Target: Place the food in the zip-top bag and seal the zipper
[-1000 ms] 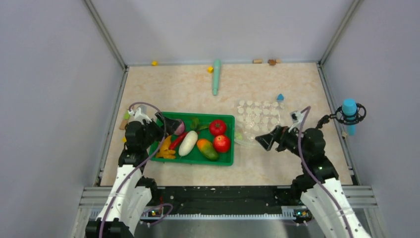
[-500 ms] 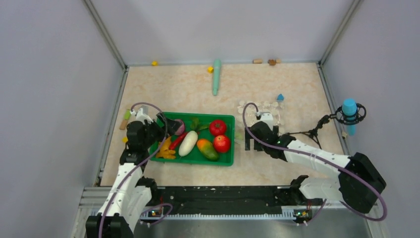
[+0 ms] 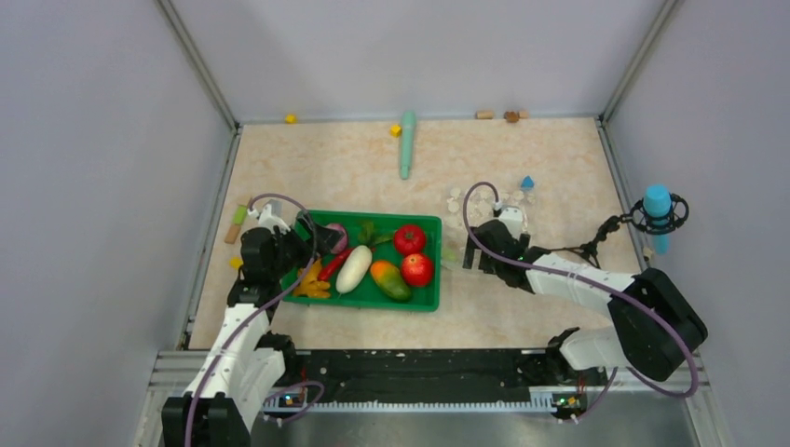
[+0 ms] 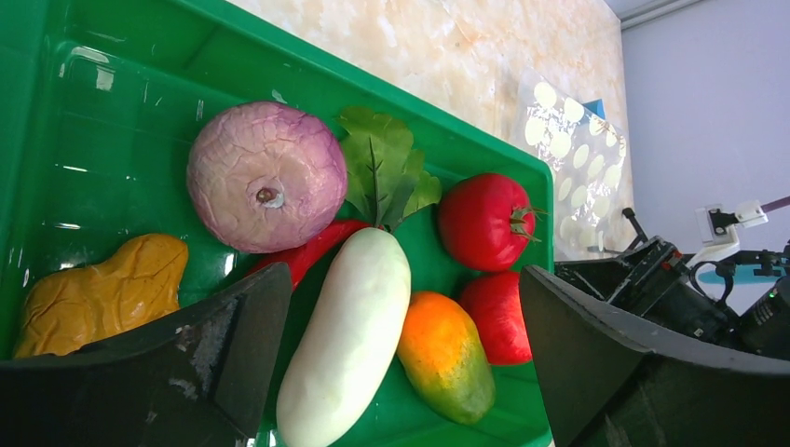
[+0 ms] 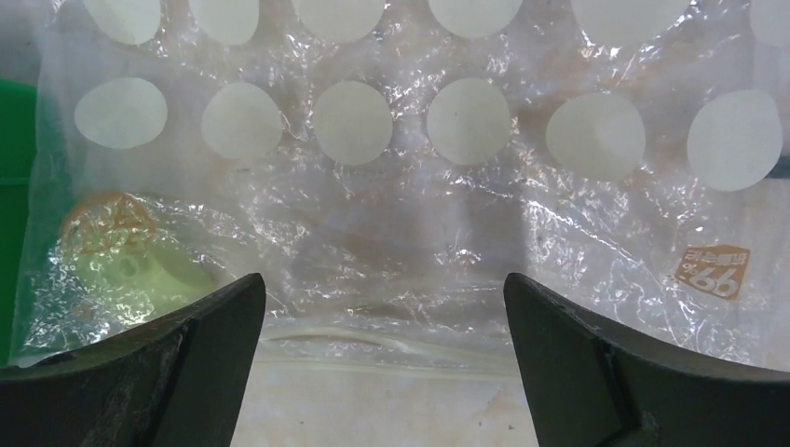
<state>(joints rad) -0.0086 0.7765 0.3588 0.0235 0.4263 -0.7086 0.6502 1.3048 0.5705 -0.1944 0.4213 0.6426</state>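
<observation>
The food lies in a green tray (image 3: 375, 217): tomato, apple, white radish (image 4: 347, 340), mango (image 4: 445, 357), purple onion (image 4: 265, 177), chili (image 3: 333, 265), yellow bunch (image 4: 98, 289) and leaf (image 4: 382, 172). My left gripper (image 4: 402, 279) hangs open near the onion, at the tray's left end (image 3: 312, 244). Right of the tray lies the dotted zip-top bag (image 5: 401, 186), largely covered by my right arm in the top view (image 3: 515, 197). My right gripper (image 5: 382, 289) is open, low over the bag's near edge, with the zipper (image 5: 373, 340) between its fingers. It sits over the bag (image 3: 472, 256).
A pale green item (image 5: 121, 270) shows through the bag's left corner, beside the tray's edge (image 5: 11, 186). A teal stick (image 3: 407, 142), yellow block (image 3: 395, 130), blue block (image 3: 527, 182) and wooden pieces (image 3: 484, 115) lie farther back. A blue-tipped device (image 3: 657, 209) stands at the right wall.
My right arm has brought its open gripper down over the bag's near edge. The left gripper has hardly moved over the tray.
</observation>
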